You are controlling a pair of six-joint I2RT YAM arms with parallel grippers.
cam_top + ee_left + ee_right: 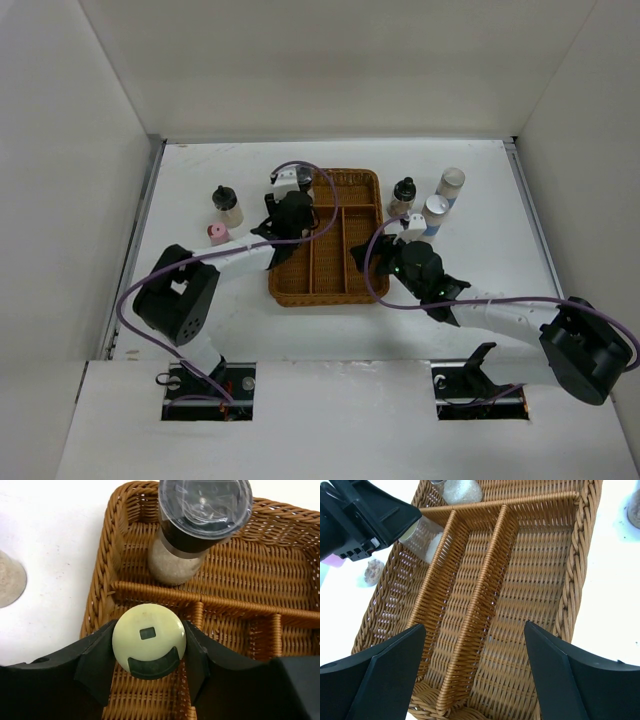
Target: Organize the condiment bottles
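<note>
Bottle with pale yellow cap [148,641] is clamped in the left gripper [149,647], in the left long compartment of the wicker tray [100,605], near its cross divider. Black-capped grinder [200,510] stands in the far compartment. Right gripper [472,650] hangs spread wide above the tray. On the desk [500,260], pink-capped bottle [217,233] stands left of the tray

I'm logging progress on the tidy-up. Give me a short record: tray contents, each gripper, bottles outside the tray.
tray: divided wicker
in tray: grinder, back compartment
left gripper: shut on yellow-capped bottle, at tray's left side
right gripper: open, empty, above tray
table, left of tray: black-capped bottle, pink-capped bottle
table, right of tray: dark-capped bottle, two white-capped bottles
</note>
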